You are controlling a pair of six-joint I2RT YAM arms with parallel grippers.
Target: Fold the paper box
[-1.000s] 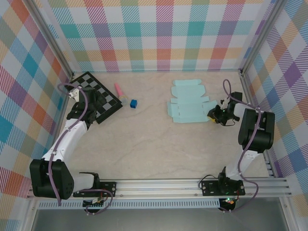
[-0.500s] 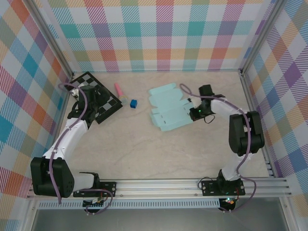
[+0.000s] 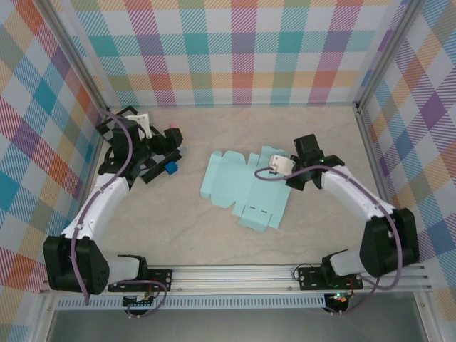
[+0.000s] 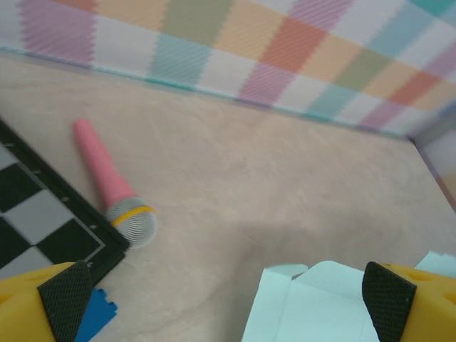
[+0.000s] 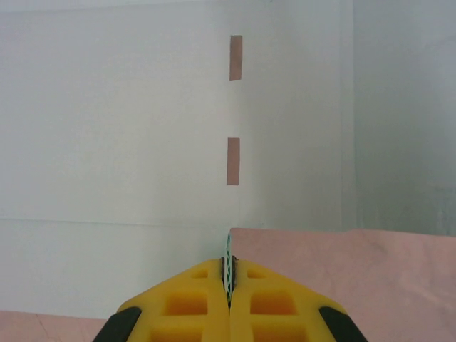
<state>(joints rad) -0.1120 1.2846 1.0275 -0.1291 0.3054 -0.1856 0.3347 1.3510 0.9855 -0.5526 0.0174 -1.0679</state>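
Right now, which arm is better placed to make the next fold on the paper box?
Right, likely. The right gripper is shut on an edge of the paper box. The left gripper is open, off by the checkerboard, touching no card.

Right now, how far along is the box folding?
Barely started. No fold looks done: the paper box lies as a flat sheet. In hand: the right claw is shut on its edge. The left claw is open, off the sheet. Every flap and tab is left.

Pink microphone [image 4: 107, 182] beside checkerboard [image 4: 39, 224]; paper box [image 4: 324, 303] near
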